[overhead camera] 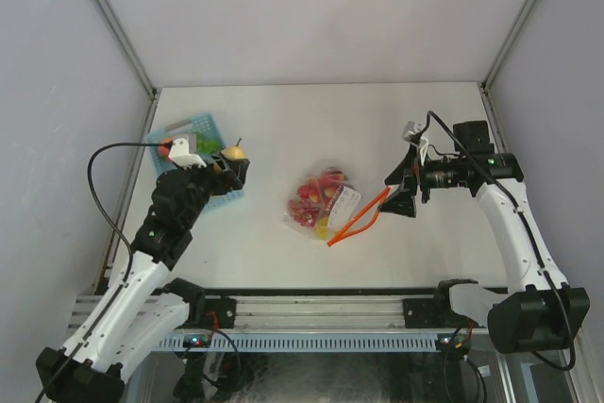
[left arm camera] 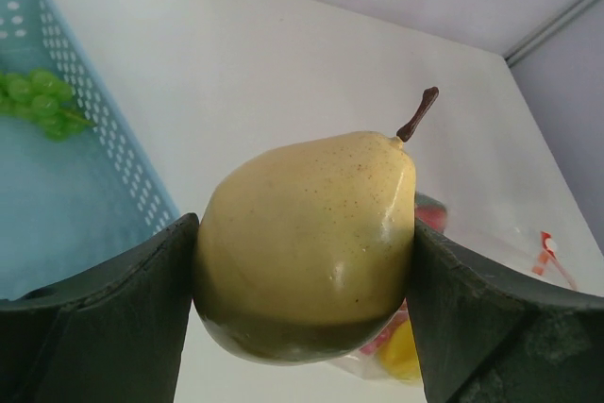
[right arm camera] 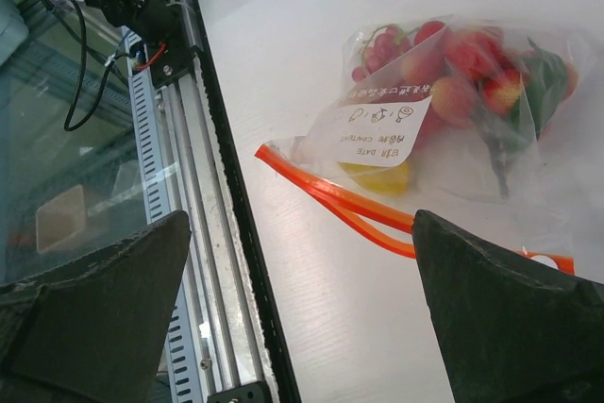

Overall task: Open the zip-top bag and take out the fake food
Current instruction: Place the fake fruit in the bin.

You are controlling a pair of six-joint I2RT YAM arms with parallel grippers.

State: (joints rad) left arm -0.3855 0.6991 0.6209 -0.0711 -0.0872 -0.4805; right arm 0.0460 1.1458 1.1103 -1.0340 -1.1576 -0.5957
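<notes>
The zip-top bag (overhead camera: 321, 205) lies mid-table, clear, with red, yellow and green fake food (right arm camera: 453, 73) inside and a white label (right arm camera: 377, 134). Its red-orange zip strip (right arm camera: 349, 205) is parted at the mouth and runs toward my right gripper (overhead camera: 398, 191). That gripper (right arm camera: 302, 299) is open just right of the bag, and the strip's end passes by its right finger. My left gripper (overhead camera: 233, 162) is shut on a yellow pear (left arm camera: 307, 243) with a brown stem. It holds the pear above the table by the right edge of the light-blue basket (overhead camera: 203, 125).
The basket (left arm camera: 113, 139) holds green grapes (left arm camera: 42, 101) and some other pieces at the table's left. The aluminium rail at the near table edge (right arm camera: 189, 261) lies below my right gripper. White walls enclose the table on three sides.
</notes>
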